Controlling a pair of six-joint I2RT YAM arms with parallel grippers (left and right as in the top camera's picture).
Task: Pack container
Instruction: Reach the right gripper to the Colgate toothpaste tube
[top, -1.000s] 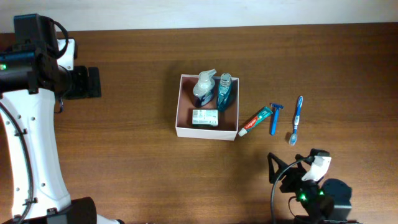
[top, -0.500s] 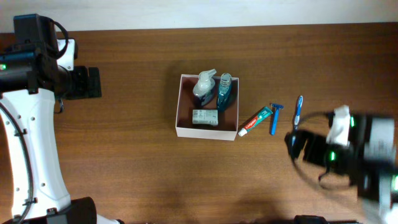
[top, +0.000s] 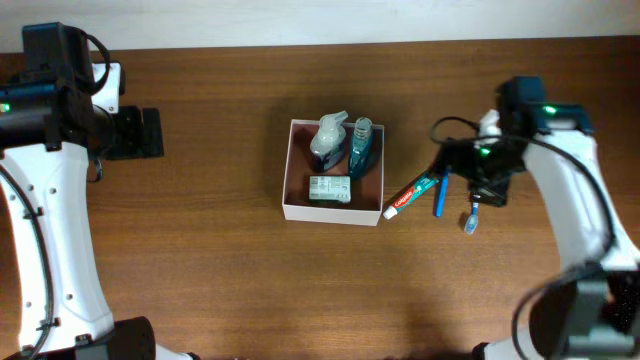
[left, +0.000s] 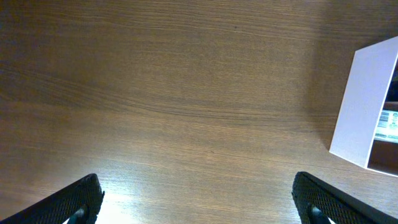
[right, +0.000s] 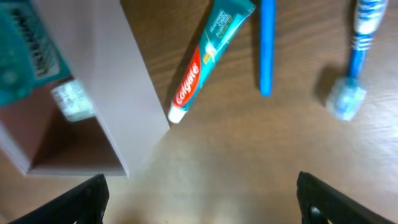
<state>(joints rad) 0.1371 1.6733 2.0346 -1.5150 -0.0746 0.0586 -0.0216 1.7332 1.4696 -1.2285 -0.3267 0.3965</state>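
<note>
The container (top: 330, 213) is a square white-walled box with a reddish-brown inside, at mid table. It holds a grey-white pump bottle (top: 328, 140), a teal bottle (top: 360, 148) and a white-and-green packet (top: 329, 189). To its right on the table lie a toothpaste tube (top: 412, 195), a blue razor (top: 439, 200) and a toothbrush (top: 471, 218). My right gripper (top: 462, 168) hovers over these, open and empty. In the right wrist view (right: 199, 205) I see the container's wall (right: 134, 93), the toothpaste (right: 208, 59), the razor handle (right: 266, 46) and the toothbrush (right: 357, 56). My left gripper (top: 140, 133) is open and empty, far left.
The left wrist view shows bare wood between the open fingers (left: 199, 205) and the container's white wall (left: 367, 106) at the right edge. The right arm (top: 570, 190) arches over the table's right side. The table's back edge runs along the top.
The right arm swung from the table's front right edge up and left, to above the toothpaste, razor and toothbrush. The left arm and the items have not moved.
</note>
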